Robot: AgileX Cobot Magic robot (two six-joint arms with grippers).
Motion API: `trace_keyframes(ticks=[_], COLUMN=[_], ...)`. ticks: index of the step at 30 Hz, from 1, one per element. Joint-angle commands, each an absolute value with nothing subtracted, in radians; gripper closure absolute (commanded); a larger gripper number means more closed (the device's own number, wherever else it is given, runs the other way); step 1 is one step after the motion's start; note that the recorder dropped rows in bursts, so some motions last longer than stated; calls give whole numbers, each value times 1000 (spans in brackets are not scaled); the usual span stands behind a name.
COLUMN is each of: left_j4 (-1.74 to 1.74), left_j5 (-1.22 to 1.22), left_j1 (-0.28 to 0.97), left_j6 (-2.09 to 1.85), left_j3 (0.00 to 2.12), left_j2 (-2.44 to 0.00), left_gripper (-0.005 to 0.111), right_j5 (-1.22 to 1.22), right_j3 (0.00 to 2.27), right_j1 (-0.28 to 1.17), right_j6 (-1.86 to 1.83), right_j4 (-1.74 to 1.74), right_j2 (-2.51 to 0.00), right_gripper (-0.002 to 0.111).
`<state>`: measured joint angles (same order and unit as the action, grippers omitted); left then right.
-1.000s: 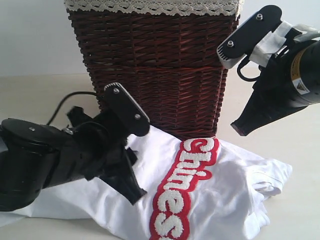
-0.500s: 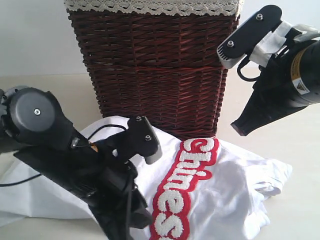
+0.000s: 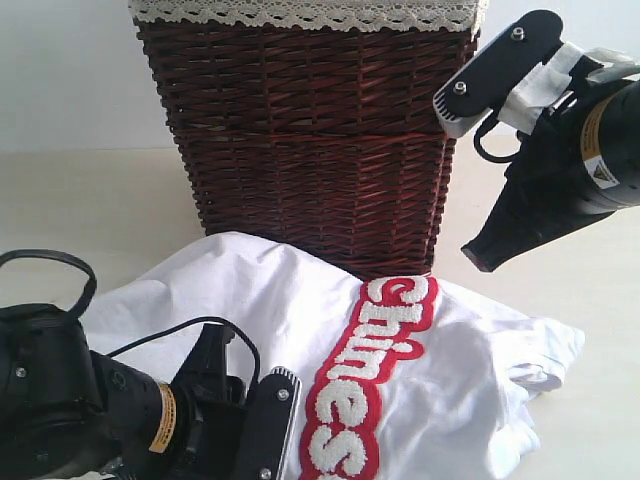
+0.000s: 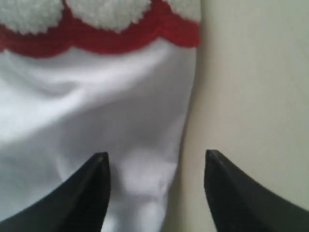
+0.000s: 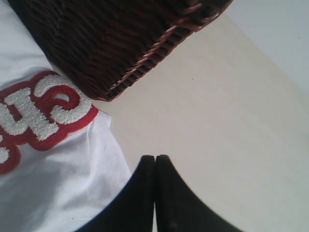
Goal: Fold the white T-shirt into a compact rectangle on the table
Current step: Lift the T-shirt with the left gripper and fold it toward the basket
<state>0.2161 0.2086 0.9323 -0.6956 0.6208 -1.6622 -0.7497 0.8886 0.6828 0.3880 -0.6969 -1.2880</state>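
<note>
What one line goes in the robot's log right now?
left hand: open over white T-shirt edge | right hand: shut, empty, beside basket | shirt: crumpled on table

The white T-shirt [image 3: 470, 390] is crossed by a red band [image 3: 365, 375] set with fluffy white letters [image 3: 345, 410]. The basket [image 3: 310, 140] is woven in dark reddish-brown wicker and edged with cream lace [image 3: 300, 14]. The table [image 3: 80, 190] is coloured pale beige. The left gripper [image 4: 154, 159] and right gripper [image 5: 155, 162] are finished in black.

Black left arm [image 3: 50, 400], right arm [image 3: 560, 190]; silver screws [image 3: 517, 33], yellow labels [image 3: 165, 417], looped cables [image 3: 225, 325].
</note>
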Motion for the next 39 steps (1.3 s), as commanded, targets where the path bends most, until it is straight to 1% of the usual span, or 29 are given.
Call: trace_keyframes(ticks=[1,4,5,8,9,10,18,27,31,35,36,37,38,39], left_j4=[231,290,300,302,302,302,271,204,187,158,158,158,158,156], left_j5=[153,151,153,176,186,194,366,364,305,60,-12,-10,6,11], left_j1=[937,937,937,937,937,937,937,932,867,728,654,629,583,559], left_j6=[-700,-700,-700,-700,-700,-700,-645,-640,-639,-477,-415,-400,-366,-328], left_j3=[614,617,617,617,617,617,677,749,783,769,757,755,755,755], left_j2=[-1743,-1793,-1797,-1797,-1797,-1795,-1679,-1451,-1377,-1386,-1427,-1456,-1512,-1546], left_gripper=[65,68,74,102,106,107,107,107,107,107,104,99,82,72], right_j5=[-752,-752,-752,-752,-752,-752,-752,-752,-752,-752,-754,-754,-754,-754], right_j3=[895,895,895,895,895,895,895,895,895,895,895,895,895,895], right_j1=[680,680,680,680,680,680,680,680,680,680,680,680,680,680], right_j6=[385,385,385,385,385,385,385,385,385,385,385,385,385,385], right_j4=[-704,-704,-704,-704,-704,-704,-704,-704,-704,-704,-704,-704,-704,-704], right_j2=[-1281,-1281,-1281,-1281,-1281,-1281,-1281,-1281,-1281,-1281,-1281,-1281,-1281,-1281], right_gripper=[108,108,108,108,108,108,108,108,108,108,108,108,108,108])
